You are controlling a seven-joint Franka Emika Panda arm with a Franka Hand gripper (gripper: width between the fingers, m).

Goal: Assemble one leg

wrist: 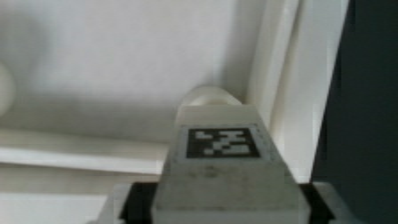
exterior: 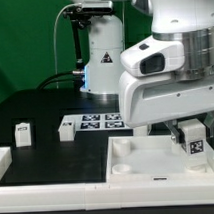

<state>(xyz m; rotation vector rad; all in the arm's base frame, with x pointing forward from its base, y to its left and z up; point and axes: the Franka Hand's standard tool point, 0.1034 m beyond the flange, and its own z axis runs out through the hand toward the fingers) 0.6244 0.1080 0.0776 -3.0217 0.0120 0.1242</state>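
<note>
No words or numbers are legible — only signs: a warning triangle (exterior: 106, 58) on the arm's white base (exterior: 102, 75), and black-and-white square tags on the marker board (exterior: 96, 121), two loose legs (exterior: 24, 135) (exterior: 67, 130) and the held leg (exterior: 193, 144) (wrist: 222, 143) in the hand (exterior: 192, 134).

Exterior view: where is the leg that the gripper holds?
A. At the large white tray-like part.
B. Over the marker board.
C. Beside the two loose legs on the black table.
A: the gripper is shut on the leg within the rim of the tray-like part, well away from the marker board.
</note>
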